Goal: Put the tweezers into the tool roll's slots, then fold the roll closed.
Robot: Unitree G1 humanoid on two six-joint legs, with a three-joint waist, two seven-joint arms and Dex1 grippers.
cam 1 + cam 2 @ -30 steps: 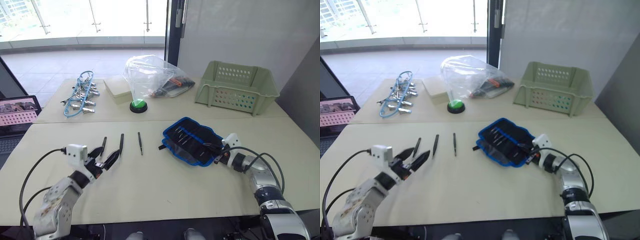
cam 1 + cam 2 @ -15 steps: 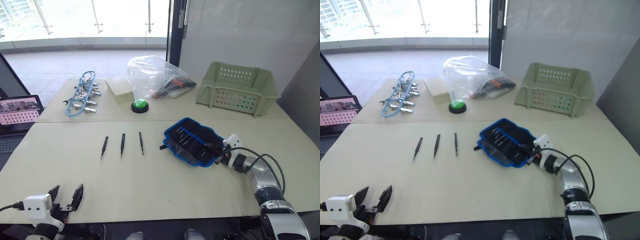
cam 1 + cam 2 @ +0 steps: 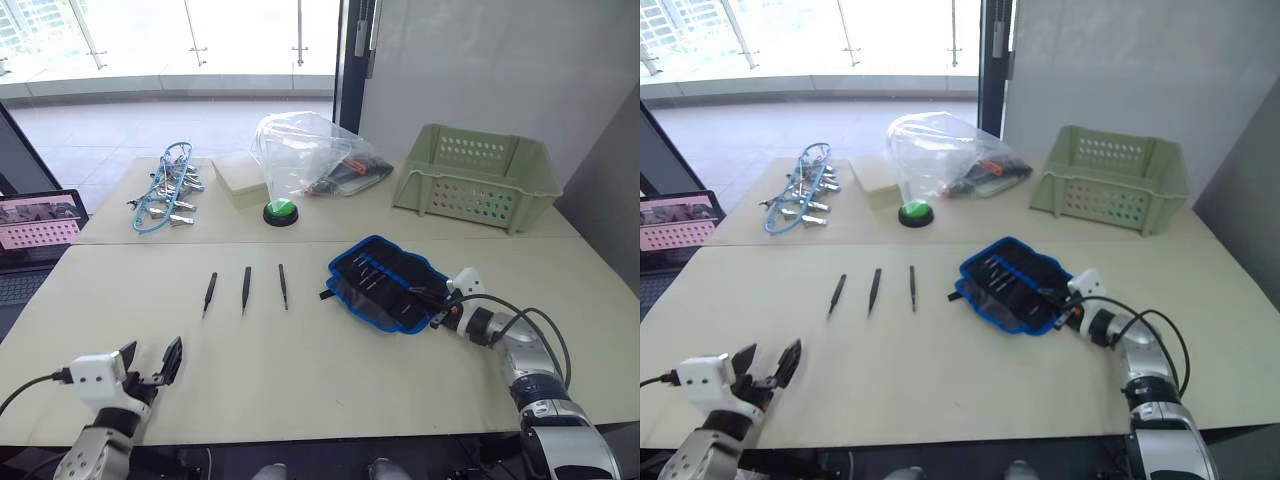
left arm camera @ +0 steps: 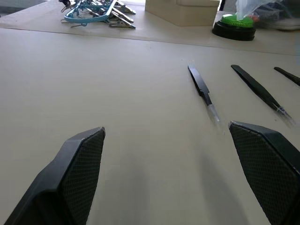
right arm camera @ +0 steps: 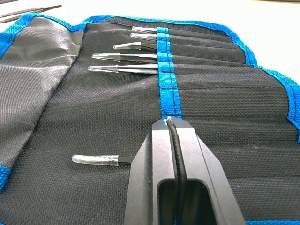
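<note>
three loose tweezers (image 3: 245,288) are lying side by side mid-table, long axes running near-to-far, ahead and right of the left gripper (image 3: 150,364), which is sitting spread wide & empty, the nearer arm. right gripper (image 5: 172,154) is closed, pressing on the tool roll (image 3: 388,282), prob. pinching its fabric. roll lying open at right, several tweezers in its slots (image 5: 206,61). green basket (image 3: 475,177) far right, contents unclear.

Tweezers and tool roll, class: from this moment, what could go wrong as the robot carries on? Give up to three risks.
1. Three tweezers lie flat and close together on the table; the open left end effector, set well back from them, may nudge a neighbour.
2. The right end effector is shut on the tool roll; a pull could shift the roll.
3. The capped tips stick out past the slots; folding may snag them.
</note>
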